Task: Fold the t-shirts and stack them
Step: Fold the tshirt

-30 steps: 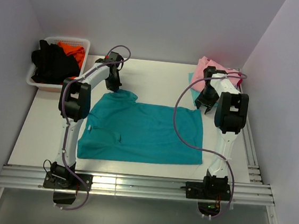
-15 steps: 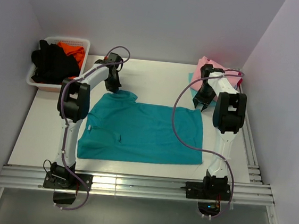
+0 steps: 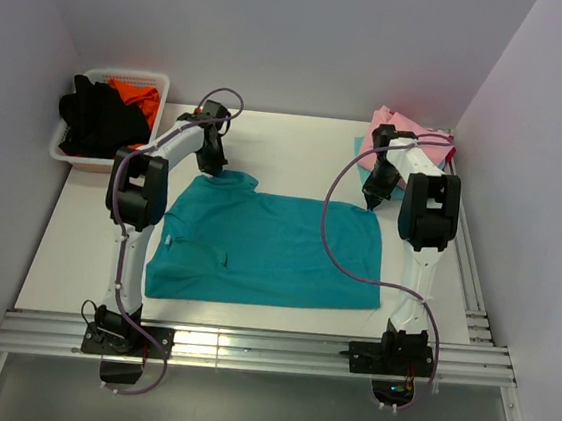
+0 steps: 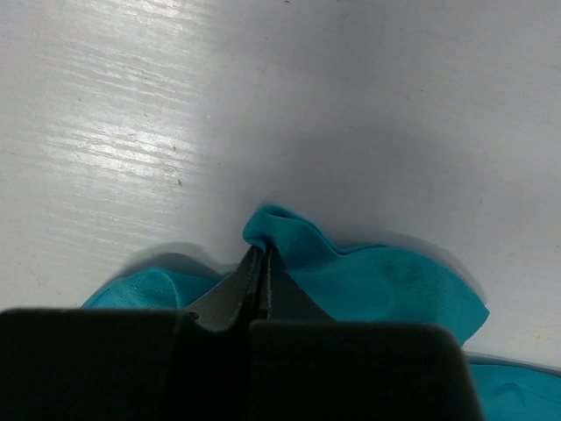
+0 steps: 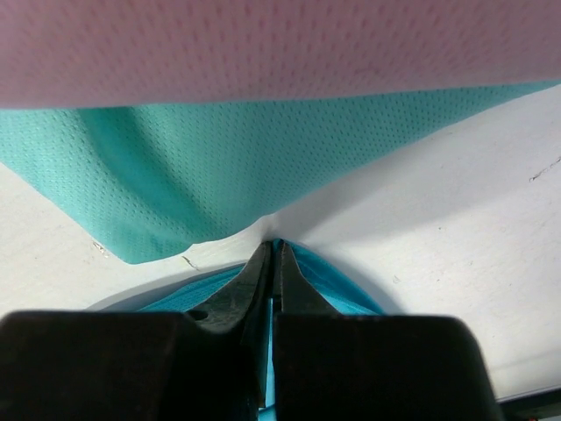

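- We see the teal t-shirt (image 3: pixel 267 249) lying flat in the middle of the table (image 3: pixel 298 147).
- Our left gripper (image 4: pixel 260 256) pinches its far left corner tight.
- Our right gripper (image 5: pixel 273 252) pinches its far right corner tight, just beside the pale aqua shirt (image 5: pixel 175 167) and the pink shirt (image 5: pixel 280 44).

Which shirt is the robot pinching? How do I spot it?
In the middle of the white table, the teal t-shirt lies spread out, its far corners pinched by the left gripper and right gripper. Its neighbours, the pink shirt and pale aqua shirt, are folded small.
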Available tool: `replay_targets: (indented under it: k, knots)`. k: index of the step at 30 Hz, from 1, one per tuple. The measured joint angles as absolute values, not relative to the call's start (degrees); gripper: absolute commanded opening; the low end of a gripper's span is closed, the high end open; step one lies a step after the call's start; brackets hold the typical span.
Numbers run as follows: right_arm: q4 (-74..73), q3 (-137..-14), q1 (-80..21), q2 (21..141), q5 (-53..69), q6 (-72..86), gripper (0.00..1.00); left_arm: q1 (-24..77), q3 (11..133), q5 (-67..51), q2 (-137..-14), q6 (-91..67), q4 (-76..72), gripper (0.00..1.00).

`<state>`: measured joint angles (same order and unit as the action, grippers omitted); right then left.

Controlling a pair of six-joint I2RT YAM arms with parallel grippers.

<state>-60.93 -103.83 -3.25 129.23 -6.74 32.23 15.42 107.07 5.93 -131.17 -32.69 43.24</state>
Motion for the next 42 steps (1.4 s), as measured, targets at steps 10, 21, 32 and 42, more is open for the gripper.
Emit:
replay_targets:
  k: [10,21,32,42]
  knots:
    - [-63.6,-106.9,-3.2,129.2,-6.7,32.1,0.00,15.4,109.5,6.6,-131.1,-32.8,47.7,0.00]
    - [-66.2,-112.1,-3.2,123.8,-4.9,32.1,0.00,15.4,116.2,7.5,-128.0,-33.7,51.9,0.00]
    - [-64.8,-99.1,-3.2,110.5,-4.3,31.8,0.00,15.7,99.5,9.8,-111.4,-35.5,51.3,0.00]
    - [-60.9,-84.0,-3.2,101.5,-4.3,32.1,0.00,19.3,82.2,13.4,-92.6,-39.2,51.2,0.00]
